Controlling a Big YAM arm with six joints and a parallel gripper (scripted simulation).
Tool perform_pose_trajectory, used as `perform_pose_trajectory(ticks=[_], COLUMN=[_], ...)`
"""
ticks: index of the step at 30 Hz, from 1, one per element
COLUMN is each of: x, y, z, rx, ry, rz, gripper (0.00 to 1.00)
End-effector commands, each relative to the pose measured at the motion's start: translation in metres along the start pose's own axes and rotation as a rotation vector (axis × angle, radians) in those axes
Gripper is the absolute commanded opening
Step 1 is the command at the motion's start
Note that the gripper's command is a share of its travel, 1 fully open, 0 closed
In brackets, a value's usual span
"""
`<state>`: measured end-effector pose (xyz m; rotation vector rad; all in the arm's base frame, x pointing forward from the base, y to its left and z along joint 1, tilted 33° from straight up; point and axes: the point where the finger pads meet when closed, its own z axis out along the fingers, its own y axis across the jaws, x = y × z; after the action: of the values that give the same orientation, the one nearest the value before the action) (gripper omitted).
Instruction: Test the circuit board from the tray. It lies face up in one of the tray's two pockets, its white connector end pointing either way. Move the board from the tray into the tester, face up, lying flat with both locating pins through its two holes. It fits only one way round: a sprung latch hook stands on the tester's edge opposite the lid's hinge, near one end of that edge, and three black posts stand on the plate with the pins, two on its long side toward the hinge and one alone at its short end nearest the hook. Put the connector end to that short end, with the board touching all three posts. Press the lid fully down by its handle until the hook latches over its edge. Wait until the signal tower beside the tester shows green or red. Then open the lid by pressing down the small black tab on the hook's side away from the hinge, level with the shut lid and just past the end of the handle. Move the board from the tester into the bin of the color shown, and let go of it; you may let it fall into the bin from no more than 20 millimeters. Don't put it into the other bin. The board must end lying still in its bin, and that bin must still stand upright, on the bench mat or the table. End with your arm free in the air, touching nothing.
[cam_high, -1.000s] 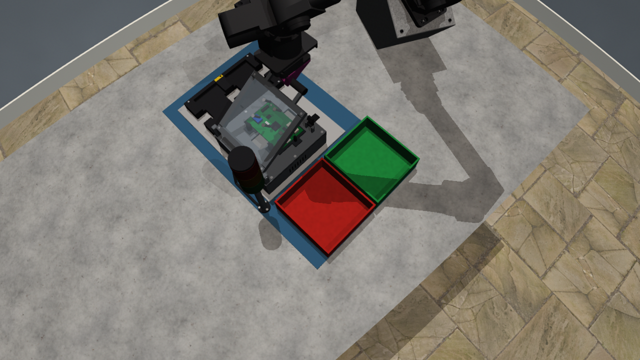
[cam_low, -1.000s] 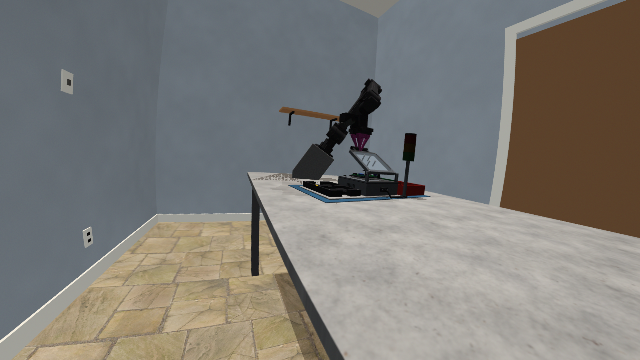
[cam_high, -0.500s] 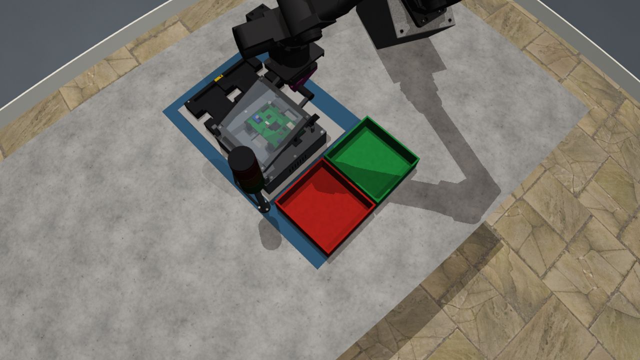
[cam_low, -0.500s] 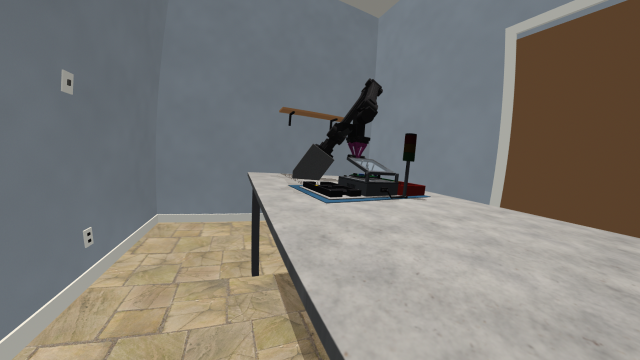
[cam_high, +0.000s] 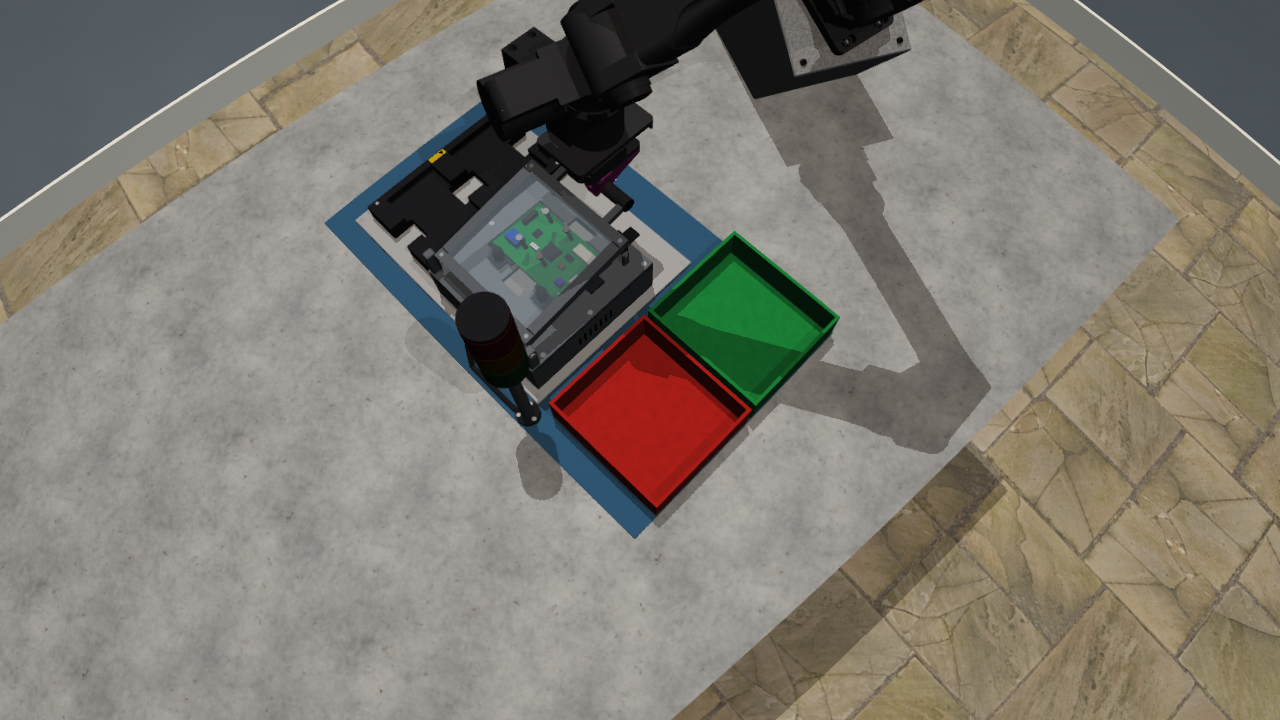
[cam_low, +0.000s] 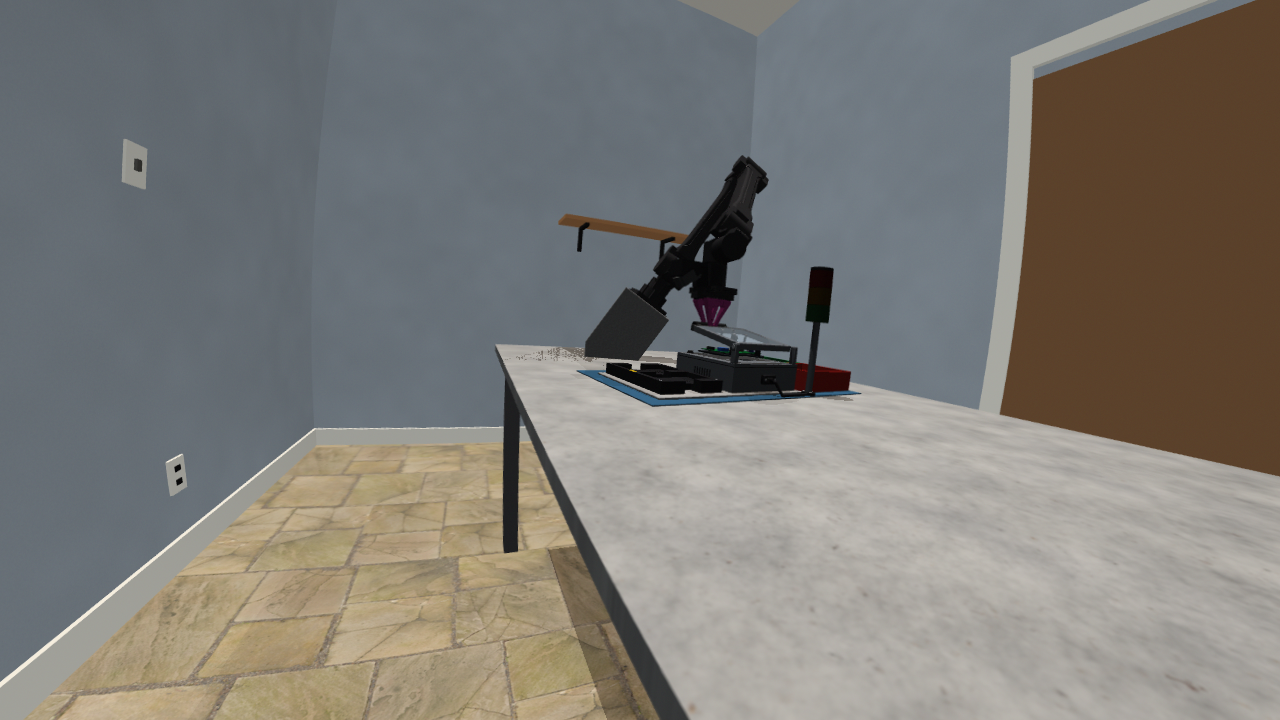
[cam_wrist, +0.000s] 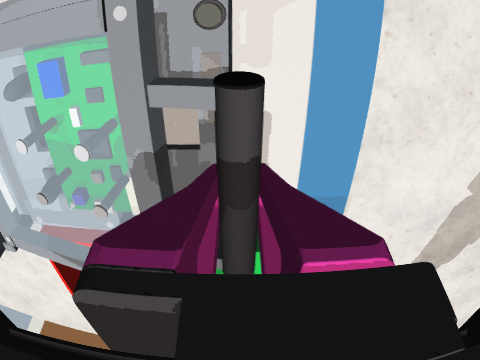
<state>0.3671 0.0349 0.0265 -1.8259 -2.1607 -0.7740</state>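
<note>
Gripping the lid's handle (cam_wrist: 239, 160) is how I have the gripper (cam_wrist: 238, 260) now: the magenta fingers are clamped on that dark bar, which runs straight away from the wrist camera along the lid's free edge. The circuit board (cam_high: 543, 250) lies inside the tester (cam_high: 590, 313), seen through the clear lid (cam_high: 487, 241), which from the side view looks tilted a little, not yet flat. What matters for my next push is the latch hook (cam_high: 629, 236): it stands on the edge away from the hinge, just beside the far end of the handle and toward the green bin (cam_high: 810, 308). I judge I must press straight down so the lid's edge passes under that hook. The signal tower (cam_high: 490, 335) shows no clear light from here; the red bin (cam_high: 572, 407) sits beside the green one
</note>
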Motion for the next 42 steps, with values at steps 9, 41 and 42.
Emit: perform_pose_trajectory(ticks=[9, 41, 42], x=[0.0, 0.001, 0.001], y=[0.01, 0.009, 0.009], z=[0.019, 0.029, 0.029], rx=[0.0, 0.0, 0.0], ry=[-0.003, -0.002, -0.002], rz=[-0.009, -0.009, -0.009], gripper=[0.0, 0.0, 0.0])
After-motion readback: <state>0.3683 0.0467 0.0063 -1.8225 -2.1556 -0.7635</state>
